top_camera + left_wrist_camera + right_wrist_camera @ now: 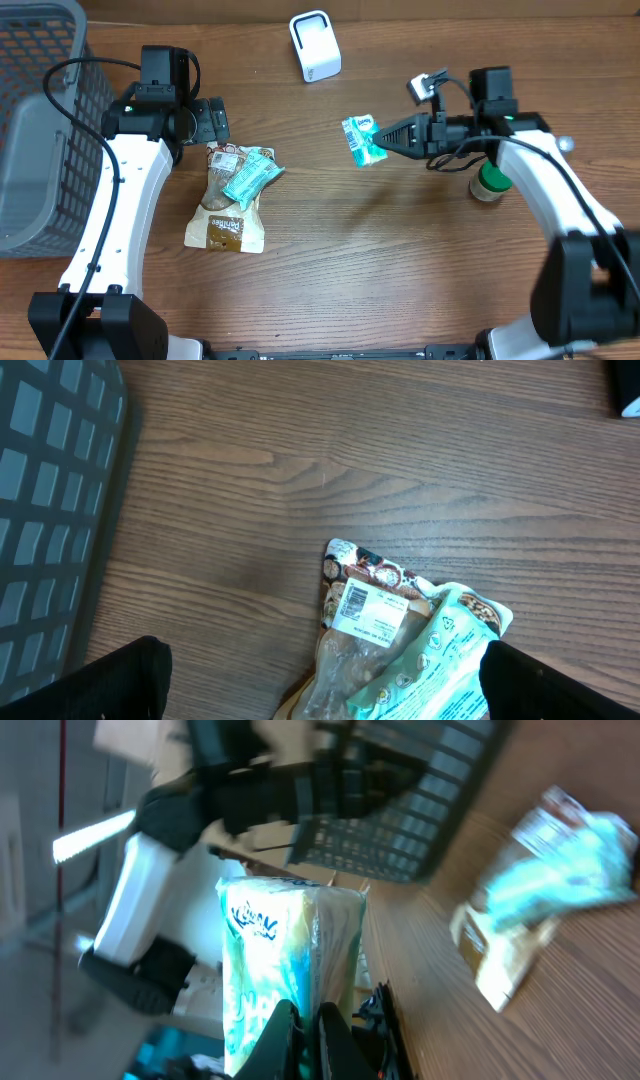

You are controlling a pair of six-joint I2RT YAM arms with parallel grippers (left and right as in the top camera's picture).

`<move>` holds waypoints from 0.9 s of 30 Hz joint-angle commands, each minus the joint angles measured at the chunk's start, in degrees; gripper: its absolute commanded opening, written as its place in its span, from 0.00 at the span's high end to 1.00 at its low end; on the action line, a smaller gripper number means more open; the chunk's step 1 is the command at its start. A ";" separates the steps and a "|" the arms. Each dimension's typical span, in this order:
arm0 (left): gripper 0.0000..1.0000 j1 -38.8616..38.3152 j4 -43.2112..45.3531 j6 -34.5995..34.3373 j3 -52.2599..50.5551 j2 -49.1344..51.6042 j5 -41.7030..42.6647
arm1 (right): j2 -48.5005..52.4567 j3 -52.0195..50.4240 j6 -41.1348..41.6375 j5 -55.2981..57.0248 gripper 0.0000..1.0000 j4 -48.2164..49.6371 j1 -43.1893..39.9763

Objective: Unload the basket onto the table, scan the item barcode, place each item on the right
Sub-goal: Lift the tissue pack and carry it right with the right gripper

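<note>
Overhead: high up, straight down on the whole table point(400, 260). Left wrist: close, facing down at the table by the basket point(50, 510) and pouch point(365, 610). Right wrist: rolled sideways, looking across at the same basket and pouch, plus the left arm point(140, 905).

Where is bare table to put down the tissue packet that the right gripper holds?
Widest: bare table between the brown bag and the right arm. Also between the left gripper and the white scanner. Crowded: beside that gripper, where a teal packet lies on the bag, and around the jar.
</note>
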 commanded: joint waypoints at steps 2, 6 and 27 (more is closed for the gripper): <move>0.00 0.24 0.15 0.68 0.42 -0.44 -0.79 | -10.01 -0.09 -1.79 -2.32 0.96 0.15 -0.04; 0.00 0.24 0.15 0.68 0.42 -0.44 -0.76 | -14.71 -0.09 -1.75 -2.32 0.96 0.13 0.00; 0.00 0.24 0.15 0.68 0.42 -0.44 -0.79 | -16.28 -0.11 -1.62 -2.21 0.96 -4.22 1.79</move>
